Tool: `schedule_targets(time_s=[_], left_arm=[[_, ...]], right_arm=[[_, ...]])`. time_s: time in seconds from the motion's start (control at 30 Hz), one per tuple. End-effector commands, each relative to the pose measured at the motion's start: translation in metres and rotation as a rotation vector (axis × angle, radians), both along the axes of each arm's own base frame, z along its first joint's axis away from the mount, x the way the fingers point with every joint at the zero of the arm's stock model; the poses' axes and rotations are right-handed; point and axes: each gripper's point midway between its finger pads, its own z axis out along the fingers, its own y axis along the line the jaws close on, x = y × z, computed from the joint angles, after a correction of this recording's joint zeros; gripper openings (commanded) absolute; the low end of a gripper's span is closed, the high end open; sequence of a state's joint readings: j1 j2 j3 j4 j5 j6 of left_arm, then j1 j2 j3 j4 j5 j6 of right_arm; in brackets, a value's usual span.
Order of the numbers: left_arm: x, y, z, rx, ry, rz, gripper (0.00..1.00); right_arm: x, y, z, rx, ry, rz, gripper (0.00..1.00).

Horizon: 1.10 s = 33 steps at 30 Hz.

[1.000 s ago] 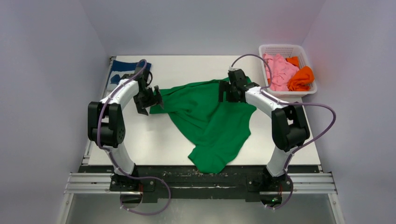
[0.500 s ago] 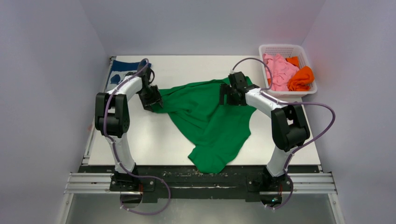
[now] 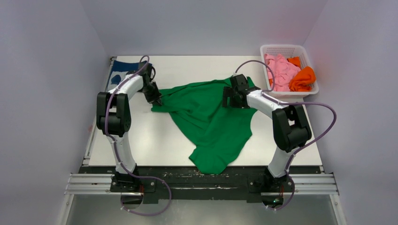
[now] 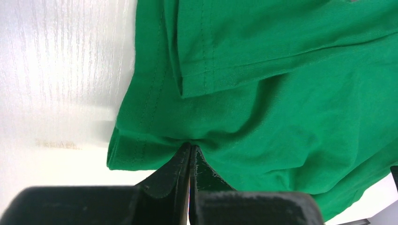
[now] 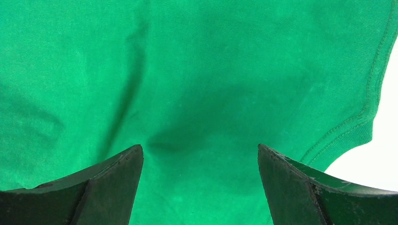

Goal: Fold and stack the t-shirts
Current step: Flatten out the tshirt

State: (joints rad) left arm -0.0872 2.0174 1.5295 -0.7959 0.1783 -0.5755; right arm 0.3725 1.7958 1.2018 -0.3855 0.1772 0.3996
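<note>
On the table (image 3: 141, 136), left tool (image 4: 191, 149) pinches the green t-shirt (image 3: 211, 117).

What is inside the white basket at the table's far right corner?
A crumpled pink shirt and an orange one fill the basket. Anything lying beneath them is covered and cannot be seen.

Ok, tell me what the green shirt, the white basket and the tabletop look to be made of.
Green shirt: matte knit cloth, likely cotton jersey; stitched hems, soft folds.
White basket: probably moulded plastic, with a perforated lattice wall.
Tabletop: white wood-grain laminate, it seems, slightly glossy; faint streaks and reflections.
</note>
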Motion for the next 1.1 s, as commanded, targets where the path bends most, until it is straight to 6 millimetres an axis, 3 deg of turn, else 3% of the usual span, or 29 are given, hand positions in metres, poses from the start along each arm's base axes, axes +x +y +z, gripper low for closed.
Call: schedule_targets(time_s=[0.0, 0.2, 0.4, 0.67, 0.7, 0.73, 0.8, 0.83, 0.93, 1.07], left_arm=[[0.027, -0.004, 0.040, -0.036, -0.156, -0.003, 0.00], [0.061, -0.022, 0.062, -0.131, -0.243, -0.040, 0.00], [0.119, -0.034, 0.103, -0.191, -0.433, -0.044, 0.00], [0.222, -0.070, 0.099, -0.383, -0.593, -0.056, 0.00], [0.229, -0.073, 0.099, -0.404, -0.598, -0.053, 0.07], [0.232, -0.075, 0.097, -0.425, -0.594, -0.052, 0.39], [0.229, -0.080, 0.116, -0.463, -0.616, -0.077, 0.92], [0.222, -0.080, 0.118, -0.464, -0.613, -0.085, 0.99], [0.194, -0.071, 0.133, -0.404, -0.622, -0.098, 1.00], [0.144, -0.056, 0.125, -0.313, -0.553, -0.099, 1.00]], right_arm=[[0.004, -0.009, 0.008, -0.031, -0.027, -0.026, 0.88], [0.003, -0.015, 0.011, -0.043, -0.033, -0.037, 0.88], [0.002, -0.016, 0.008, -0.046, -0.024, -0.041, 0.88], [0.002, -0.011, 0.008, -0.032, -0.011, -0.016, 0.87], [0.002, -0.011, 0.010, -0.034, -0.013, -0.016, 0.87], [0.002, -0.012, 0.011, -0.034, -0.015, -0.016, 0.88], [0.000, -0.013, 0.012, -0.037, -0.013, -0.018, 0.88], [-0.002, -0.014, 0.012, -0.039, -0.012, -0.022, 0.88], [-0.007, -0.016, 0.008, -0.043, -0.004, -0.028, 0.88], [-0.012, -0.007, -0.005, 0.009, 0.022, -0.025, 0.88]])
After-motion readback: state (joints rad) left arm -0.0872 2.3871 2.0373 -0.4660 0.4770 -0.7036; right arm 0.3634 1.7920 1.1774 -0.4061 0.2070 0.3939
